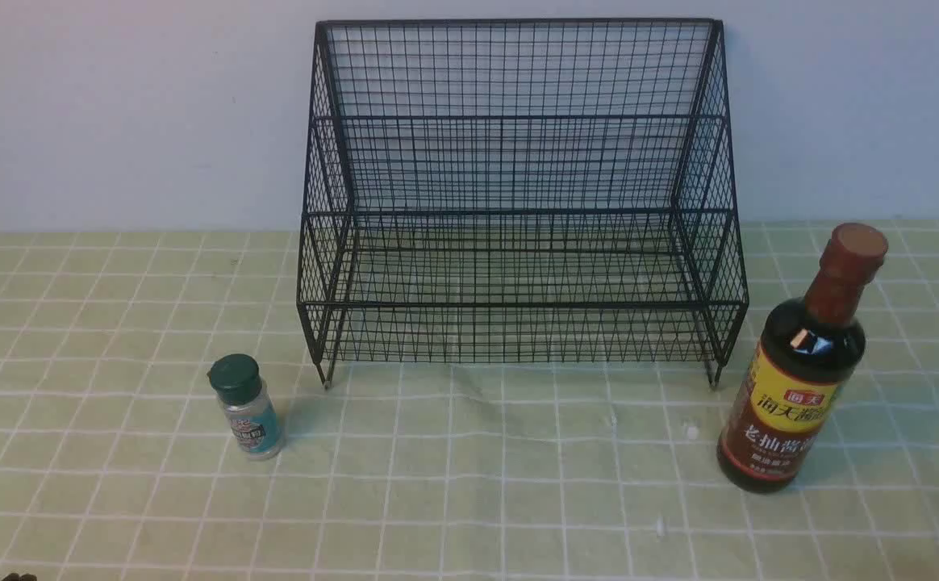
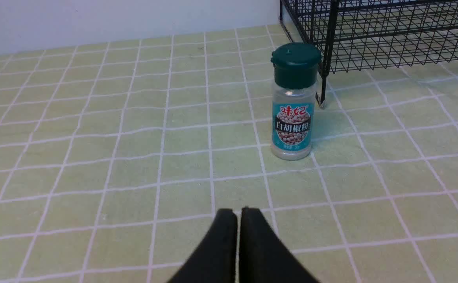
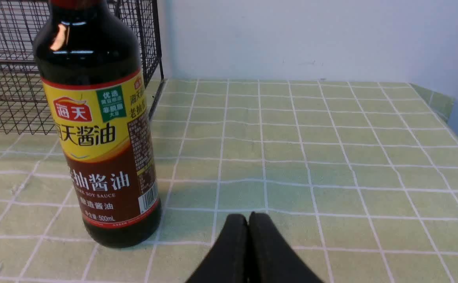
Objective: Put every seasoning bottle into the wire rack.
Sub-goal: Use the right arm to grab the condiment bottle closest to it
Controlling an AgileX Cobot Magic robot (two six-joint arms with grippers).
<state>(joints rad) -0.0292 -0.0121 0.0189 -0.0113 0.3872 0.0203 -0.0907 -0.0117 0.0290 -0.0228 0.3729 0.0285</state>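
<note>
Your small clear shaker, with its dark green cap and teal label, stands upright on the tablecloth. It is just forward of the front left foot of the wire rack, near that foot but not touching it. The soy-sauce bottle is tall and dark, with a brown-red cap and a yellow-and-red label. It stands upright off the rack's front right corner, just outside the right foot and apart from it. Both bottles are outside the rack.

The rack sits back against the pale wall. Its open front faces you over a low front rail, its sides slope up to a tall back, and its top edge stands higher than either bottle.

Between the two bottles you have a broad stretch of bare green checked cloth running along the rack's front. More open cloth lies to the left of the shaker. On the far side of the soy-sauce bottle, the right wrist view shows the cloth running to the table's corner, well apart from the bottle.

Your left gripper has its black fingers pressed together with nothing between them, and the shaker is ahead of it with open cloth between. Your right gripper is likewise pressed together and holds nothing, with the soy-sauce bottle close ahead and to one side, not touching.
</note>
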